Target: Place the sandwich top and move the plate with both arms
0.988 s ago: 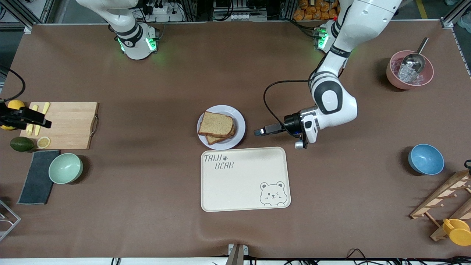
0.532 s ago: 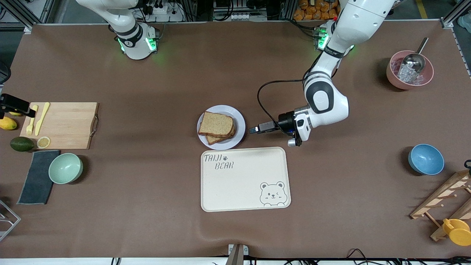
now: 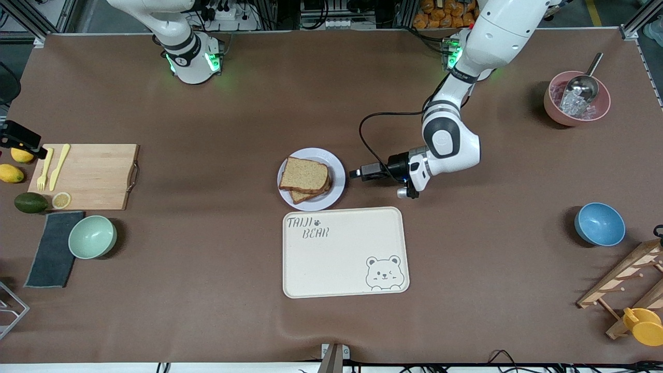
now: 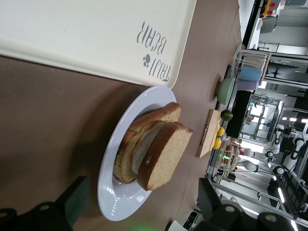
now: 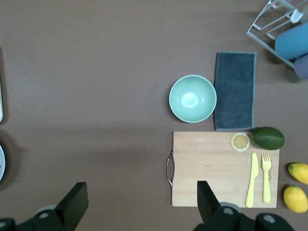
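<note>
Moved: left gripper [image 3: 354, 173], now closer to the plate [image 3: 337, 182], low, fingers [image 4: 74, 197] wide, empty, facing its rim. Sandwich top [image 3: 304, 175] sits on the stack there. Right gripper [image 3: 23, 139], spread wide, hangs over the cutting board [image 3: 98, 176], well apart.

The sandwich top [image 3: 303, 174] lies on the plate [image 3: 337, 167]; the tray [image 3: 344, 259] sits just beside it, nearer the front camera.

bare table around plate [image 3: 337, 176], tray [image 3: 345, 252] just beside its nearer edge, left claw [image 3: 356, 173] beside it
</note>
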`<state>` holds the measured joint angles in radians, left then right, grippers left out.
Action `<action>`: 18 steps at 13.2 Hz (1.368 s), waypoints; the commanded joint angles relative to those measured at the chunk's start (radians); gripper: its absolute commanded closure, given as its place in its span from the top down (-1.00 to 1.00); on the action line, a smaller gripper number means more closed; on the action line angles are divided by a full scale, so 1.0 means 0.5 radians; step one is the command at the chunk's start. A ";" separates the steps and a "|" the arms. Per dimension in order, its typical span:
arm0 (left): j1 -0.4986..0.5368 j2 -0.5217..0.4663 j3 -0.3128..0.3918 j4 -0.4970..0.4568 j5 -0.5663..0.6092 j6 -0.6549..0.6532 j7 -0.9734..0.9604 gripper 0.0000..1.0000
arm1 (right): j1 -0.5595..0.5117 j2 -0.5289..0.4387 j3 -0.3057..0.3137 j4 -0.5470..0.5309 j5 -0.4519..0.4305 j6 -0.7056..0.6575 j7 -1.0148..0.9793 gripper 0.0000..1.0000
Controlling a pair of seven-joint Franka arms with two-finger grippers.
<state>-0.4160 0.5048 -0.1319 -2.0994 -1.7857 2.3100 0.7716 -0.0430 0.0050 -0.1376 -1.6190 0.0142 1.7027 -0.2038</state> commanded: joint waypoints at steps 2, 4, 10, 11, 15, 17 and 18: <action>-0.042 0.113 -0.043 -0.014 -0.367 0.022 0.395 1.00 | 0.015 -0.028 0.018 0.026 -0.062 0.003 0.021 1.00; -0.048 0.141 -0.058 -0.007 -0.423 0.022 0.457 1.00 | 0.018 -0.028 0.018 0.026 -0.062 0.003 0.018 1.00; -0.091 0.236 -0.058 0.054 -0.432 0.022 0.524 0.70 | 0.046 -0.025 0.024 0.023 -0.059 0.000 0.018 1.00; -0.094 0.248 -0.058 0.072 -0.429 0.022 0.537 0.62 | 0.058 -0.025 0.024 0.023 -0.062 0.000 0.018 1.00; -0.113 0.334 -0.058 0.176 -0.435 0.025 0.549 0.40 | 0.055 -0.022 0.024 0.023 -0.059 0.000 0.015 1.00; -0.119 0.352 -0.058 0.198 -0.444 0.022 0.558 0.30 | 0.052 -0.019 0.024 0.023 -0.059 -0.003 0.015 1.00; -0.116 0.365 -0.055 0.213 -0.444 0.025 0.558 0.24 | 0.052 -0.016 0.024 0.023 -0.059 -0.003 0.015 1.00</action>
<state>-0.4657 0.6654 -0.1592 -2.0211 -1.9699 2.3102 1.0185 -0.0227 0.0033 -0.1257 -1.6063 0.0050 1.7060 -0.2035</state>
